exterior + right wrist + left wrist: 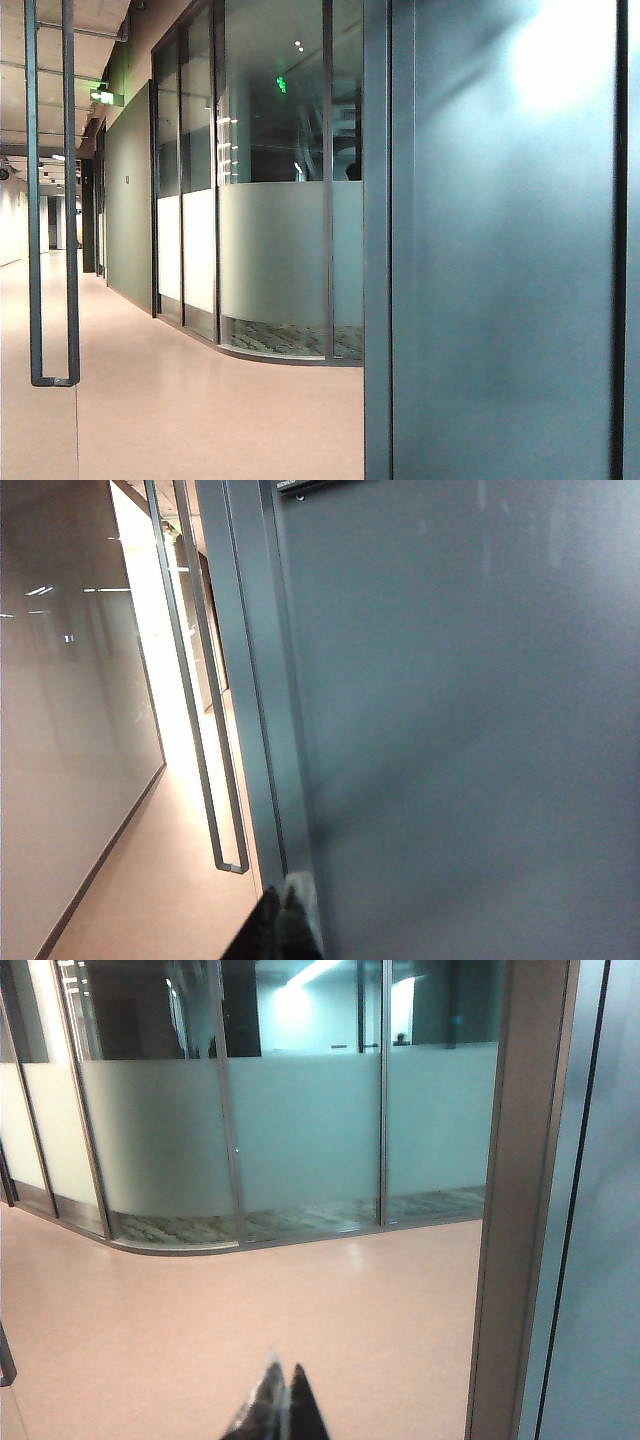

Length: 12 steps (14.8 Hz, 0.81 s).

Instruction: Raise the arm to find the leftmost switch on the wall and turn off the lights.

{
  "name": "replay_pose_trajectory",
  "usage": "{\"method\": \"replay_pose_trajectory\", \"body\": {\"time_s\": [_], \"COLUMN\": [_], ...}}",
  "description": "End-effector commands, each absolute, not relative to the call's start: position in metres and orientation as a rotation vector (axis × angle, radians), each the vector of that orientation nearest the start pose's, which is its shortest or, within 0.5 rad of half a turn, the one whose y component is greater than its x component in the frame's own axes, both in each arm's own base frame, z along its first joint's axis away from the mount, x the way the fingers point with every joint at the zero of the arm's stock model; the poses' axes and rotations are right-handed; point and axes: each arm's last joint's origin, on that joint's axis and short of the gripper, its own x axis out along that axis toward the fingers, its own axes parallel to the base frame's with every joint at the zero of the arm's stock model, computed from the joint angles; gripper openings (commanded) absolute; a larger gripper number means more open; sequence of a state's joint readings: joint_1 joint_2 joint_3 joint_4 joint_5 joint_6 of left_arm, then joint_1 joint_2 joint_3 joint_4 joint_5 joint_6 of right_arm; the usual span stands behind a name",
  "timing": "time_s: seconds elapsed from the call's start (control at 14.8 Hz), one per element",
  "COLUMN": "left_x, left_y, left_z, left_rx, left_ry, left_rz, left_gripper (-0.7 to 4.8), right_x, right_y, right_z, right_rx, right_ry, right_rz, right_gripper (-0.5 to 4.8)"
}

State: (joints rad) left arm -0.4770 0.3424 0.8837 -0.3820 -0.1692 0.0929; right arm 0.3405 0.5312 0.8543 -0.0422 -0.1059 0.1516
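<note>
A pinkish corridor floor (pixel 200 400) is running past a door handle (pixel 52 200) at the left, then curved frosted glass partitions (pixel 270 260), and ending at a grey wall panel (pixel 500 260) filling the right of the exterior view. The left gripper (pixel 280 1405) is hanging low over the floor, its tips pressing together and holding nothing, probably parked since it has no part in the job. The right gripper (pixel 285 920) is sitting just beside the grey panel, jaws likewise closed, apparently positioned to travel up the wall. The switch is not showing in any view; it is presumably sitting higher up, so its look cannot be told.
</note>
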Motion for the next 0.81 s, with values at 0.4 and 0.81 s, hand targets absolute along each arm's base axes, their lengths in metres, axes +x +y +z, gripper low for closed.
{"method": "replay_pose_trajectory", "body": {"time_s": [0.4, 0.81], "left_x": [0.0425, 0.041], "left_y": [-0.0165, -0.0074], "left_z": [0.3857, 0.3844], "left_rx": [0.036, 0.052], "left_ry": [-0.173, -0.17], "left_rz": [-0.301, -0.158], "left_gripper": [-0.05, -0.05], "right_x": [0.0904, 0.0904], "right_y": [0.0353, 0.0353], "right_z": [0.4016, 0.4016], "right_rx": [0.181, 0.181], "right_ry": [-0.269, -0.268], "right_rz": [0.466, 0.465], "right_gripper": [-0.01, -0.01]}}
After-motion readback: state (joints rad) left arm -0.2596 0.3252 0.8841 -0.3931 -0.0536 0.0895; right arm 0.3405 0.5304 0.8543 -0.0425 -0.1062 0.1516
